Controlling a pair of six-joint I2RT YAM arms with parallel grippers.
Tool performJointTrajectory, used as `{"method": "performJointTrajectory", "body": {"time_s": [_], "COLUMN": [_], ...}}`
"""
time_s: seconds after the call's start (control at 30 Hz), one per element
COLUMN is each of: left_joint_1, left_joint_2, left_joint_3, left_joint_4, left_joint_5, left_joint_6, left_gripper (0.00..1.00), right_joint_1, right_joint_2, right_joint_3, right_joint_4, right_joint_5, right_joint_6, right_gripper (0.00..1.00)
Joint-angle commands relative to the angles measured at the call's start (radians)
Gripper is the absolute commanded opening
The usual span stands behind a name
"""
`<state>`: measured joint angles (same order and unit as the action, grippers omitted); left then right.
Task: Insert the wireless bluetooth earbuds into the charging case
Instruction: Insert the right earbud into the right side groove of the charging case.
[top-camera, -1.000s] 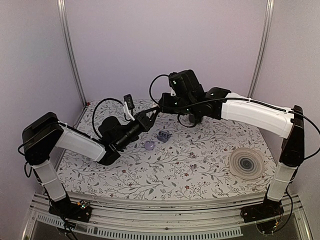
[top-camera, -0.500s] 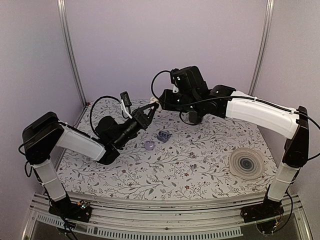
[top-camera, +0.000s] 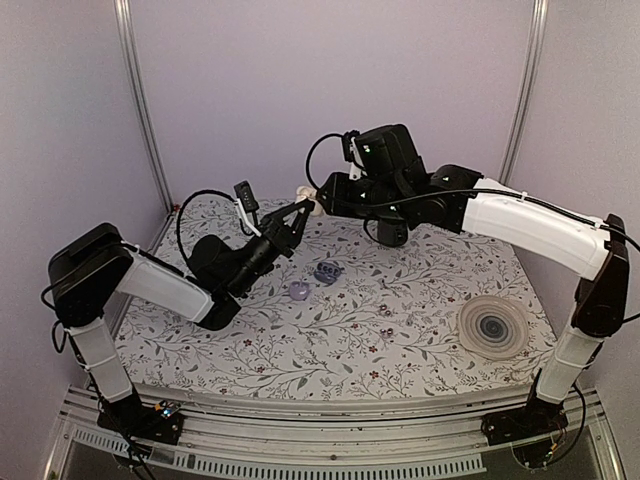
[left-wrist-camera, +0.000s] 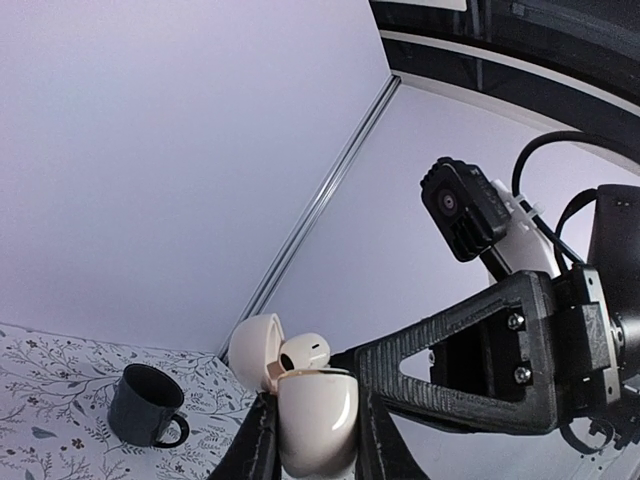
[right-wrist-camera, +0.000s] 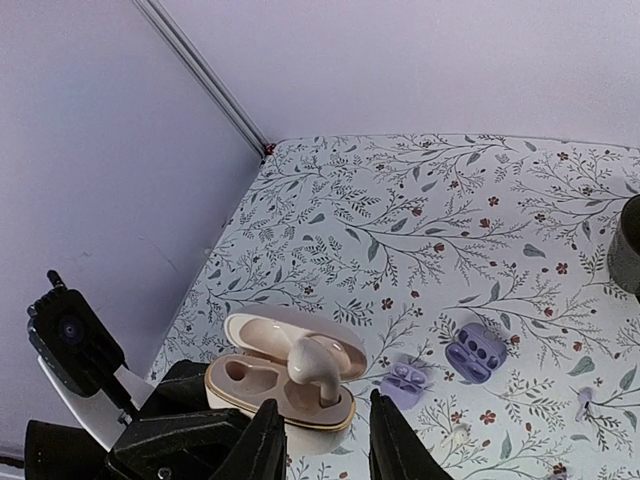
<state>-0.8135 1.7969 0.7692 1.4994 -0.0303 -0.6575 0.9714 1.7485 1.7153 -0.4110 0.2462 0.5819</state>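
My left gripper is shut on a glossy cream charging case, held upright in the air with its lid open. A cream earbud stands in one socket of the case; the other socket is bare. My right gripper is open just above the case, one finger on each side of the earbud's stem, not touching it. In the top view the case sits between the left gripper and the right gripper. A small purple clamshell case lies open on the table.
A flat lilac piece lies beside the purple case. A dark mug stands at the back of the table. A white round piece with a dark centre sits at the right. Small pale bits lie on the floral cloth.
The left gripper has lifted the cream case higher. The right arm has risen and drawn slightly right, staying over the case.
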Motion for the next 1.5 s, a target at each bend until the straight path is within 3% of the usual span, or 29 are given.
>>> {"method": "performJointTrajectory", "body": {"time_s": [0.0, 0.37, 0.6, 0.93, 1.47], "left_joint_1": [0.014, 0.021, 0.06, 0.118, 0.121], "left_joint_2": [0.018, 0.019, 0.015, -0.034, -0.107], "left_joint_3": [-0.007, -0.025, -0.054, -0.073, -0.067], "left_joint_4": [0.089, 0.158, 0.254, 0.323, 0.323], "left_joint_5": [0.001, -0.007, 0.115, 0.373, 0.464], "left_joint_6": [0.035, 0.068, 0.042, -0.028, -0.071], "left_gripper": [0.0, 0.0, 0.0, 0.0, 0.0], "right_joint_1": [0.009, 0.009, 0.005, -0.058, -0.061], "right_joint_2": [-0.038, -0.069, -0.102, -0.129, -0.098], "right_joint_3": [0.0, 0.001, 0.028, 0.016, 0.064], "right_joint_4": [-0.015, -0.039, -0.075, -0.078, -0.131], "right_joint_5": [-0.041, -0.037, -0.055, -0.22, -0.201], "right_joint_6": [-0.014, -0.025, -0.086, -0.182, -0.208], "right_gripper": [0.31, 0.31, 0.36, 0.38, 0.39]}}
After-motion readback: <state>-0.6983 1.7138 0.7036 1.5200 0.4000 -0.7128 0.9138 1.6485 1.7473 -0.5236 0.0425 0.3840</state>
